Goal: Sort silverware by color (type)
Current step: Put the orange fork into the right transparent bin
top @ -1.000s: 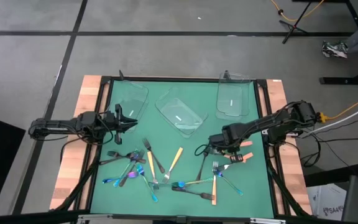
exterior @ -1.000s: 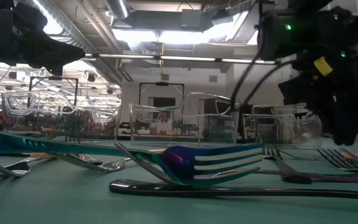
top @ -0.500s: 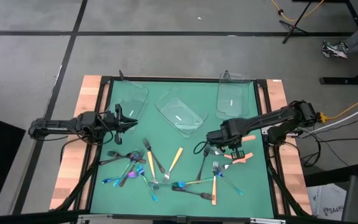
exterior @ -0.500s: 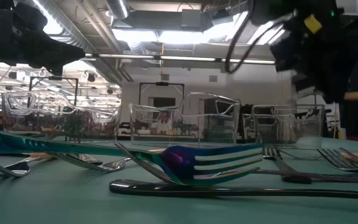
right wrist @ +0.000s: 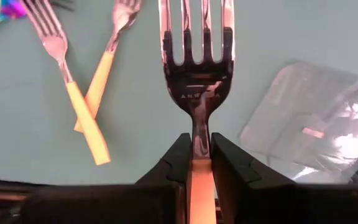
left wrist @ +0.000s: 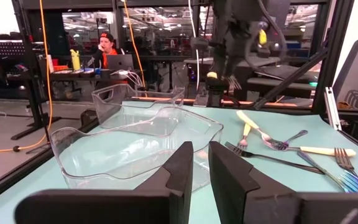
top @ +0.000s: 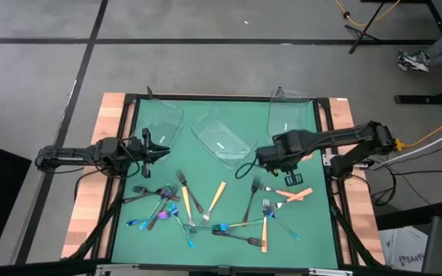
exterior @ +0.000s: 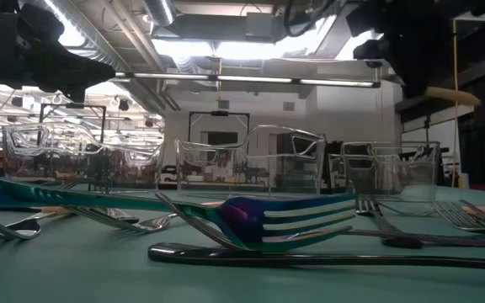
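1. High view: the right gripper [top: 271, 159] hangs over the green table [top: 236, 192] just in front of the right-hand clear tray [top: 286, 119]. The rest of the silverware [top: 198, 211] lies scattered near the front edge. The left gripper [top: 158, 150] waits beside the left tray [top: 163, 123].
2. Low view: an iridescent fork [exterior: 285, 220] lies close to the lens, across a dark utensil [exterior: 327, 257]; the orange handle of the carried fork [exterior: 453, 95] shows high up.
3. Left wrist view: its fingers [left wrist: 180, 168] stand a narrow slot apart, pinching nothing.
4. Right wrist view: the fingers [right wrist: 176, 163] pinch a silver, orange-handled fork [right wrist: 196, 56] at the neck. To do this well, I would keep it level, centre it over one tray — then lower before release. Stamped letters sit below the tines, unreadable.
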### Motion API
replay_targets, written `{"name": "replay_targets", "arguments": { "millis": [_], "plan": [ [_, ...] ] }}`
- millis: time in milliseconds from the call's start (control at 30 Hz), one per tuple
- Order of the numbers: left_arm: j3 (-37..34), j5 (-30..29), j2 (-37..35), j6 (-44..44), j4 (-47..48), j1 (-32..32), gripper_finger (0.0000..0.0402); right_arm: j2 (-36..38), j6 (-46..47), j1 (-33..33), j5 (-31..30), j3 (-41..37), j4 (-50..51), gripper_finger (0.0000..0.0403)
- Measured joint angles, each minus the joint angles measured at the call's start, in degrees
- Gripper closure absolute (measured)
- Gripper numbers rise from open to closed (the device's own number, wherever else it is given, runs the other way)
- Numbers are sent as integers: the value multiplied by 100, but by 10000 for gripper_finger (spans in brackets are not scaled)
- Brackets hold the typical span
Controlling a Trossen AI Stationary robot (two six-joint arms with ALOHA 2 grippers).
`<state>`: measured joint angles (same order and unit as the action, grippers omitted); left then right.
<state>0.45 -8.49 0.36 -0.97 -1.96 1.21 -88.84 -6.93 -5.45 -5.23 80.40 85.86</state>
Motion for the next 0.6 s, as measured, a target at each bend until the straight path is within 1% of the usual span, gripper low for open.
{"name": "replay_targets", "arguments": {
  "millis": [167, 333, 600],
  "plan": [
    [0, 0, 1, 0, 0, 0, 356, 485, -41, 595, -239, 2, -27, 360],
    [0, 2, 0, 0, 0, 0, 356, 897, -180, 1445, -326, 2, -246, 360],
    [0, 0, 1, -1, 0, 0, 356, 1069, -239, 2986, -272, 2, -735, 360]
  ]
}}
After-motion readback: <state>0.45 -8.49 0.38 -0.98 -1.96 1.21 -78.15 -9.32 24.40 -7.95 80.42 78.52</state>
